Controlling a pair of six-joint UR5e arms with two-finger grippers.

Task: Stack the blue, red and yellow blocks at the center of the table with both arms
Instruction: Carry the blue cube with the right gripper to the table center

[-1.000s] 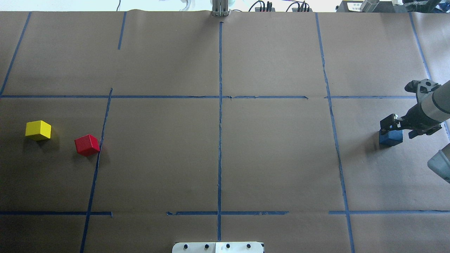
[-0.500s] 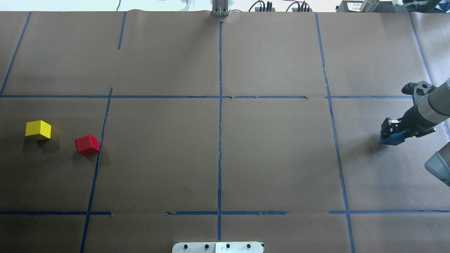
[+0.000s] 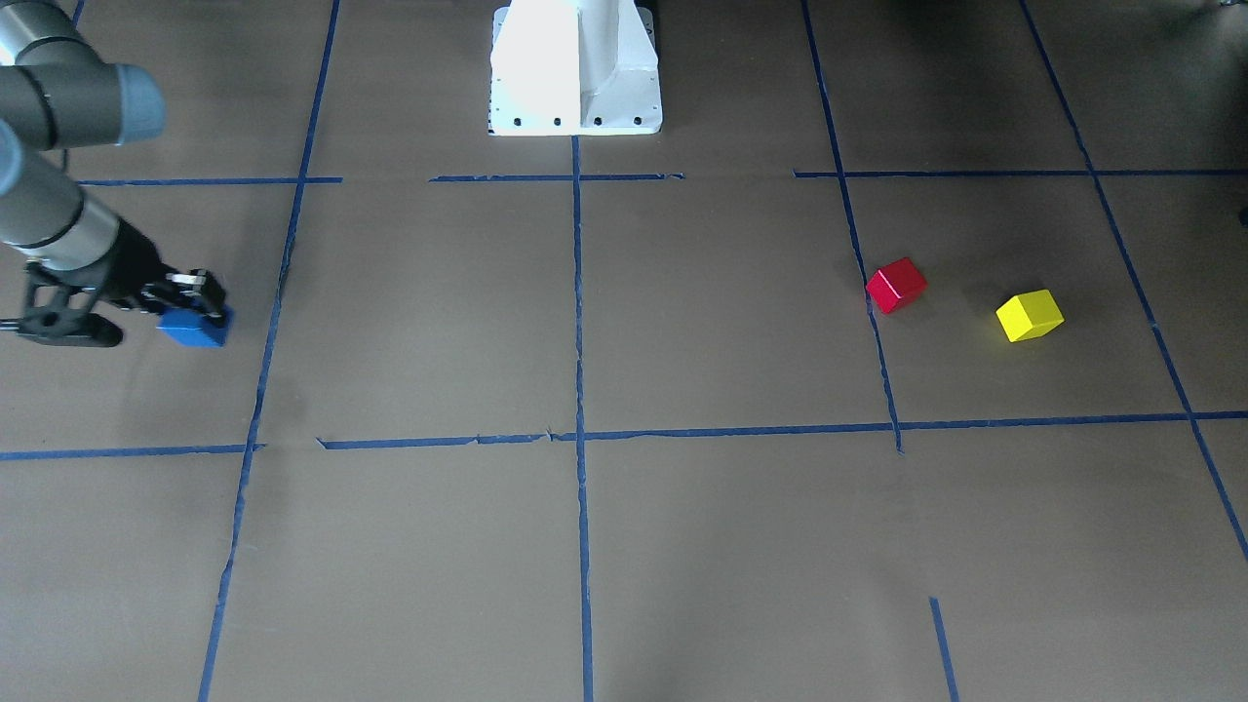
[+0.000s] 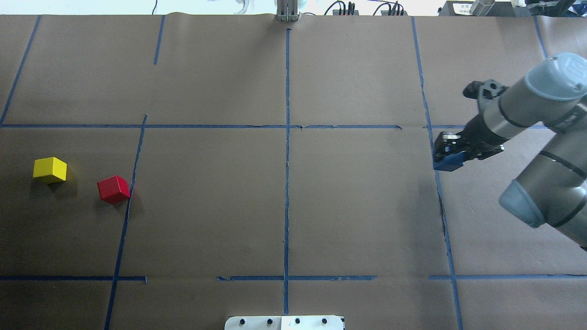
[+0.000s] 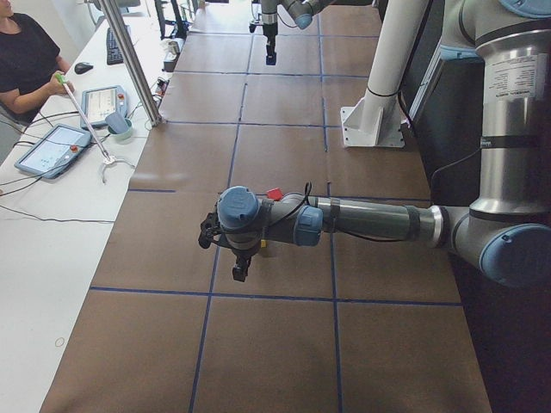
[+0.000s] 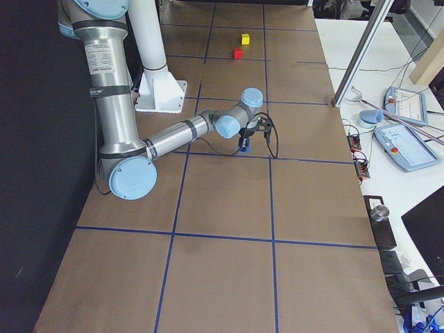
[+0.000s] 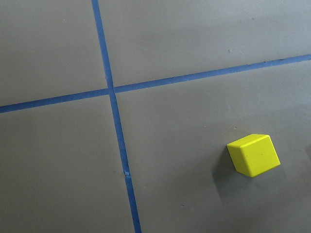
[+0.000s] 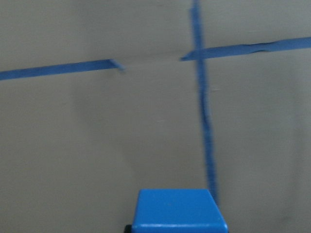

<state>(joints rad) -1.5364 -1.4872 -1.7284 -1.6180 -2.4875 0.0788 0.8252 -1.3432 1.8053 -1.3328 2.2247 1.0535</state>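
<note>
The right pincer (image 4: 448,153) is pinching a small blue cube-shaped block (image 4: 450,162) between its two fingers, gripping it from above. In the right wrist view the block fills the bottom edge, with the brown paper-covered surface (image 4: 206,206) and its blue tape lines (image 4: 287,183) lying blurred beyond it, so the block appears to be raised off the paper. From overhead it sits over the long tape line on the robot's right, well apart from the centre crossing. On the robot's left part of the surface rest a small red cube-shaped block (image 4: 113,189), just beside a tape line, and a small yellow cube-shaped block (image 4: 50,169), near it but not touching. The left wrist camera looks down on the yellow block beside a tape crossing. The left pincer (image 5: 238,271) shows only in the left side view, hanging below its wrist over the surface, and I cannot tell whether it is spread or pressed together.
</note>
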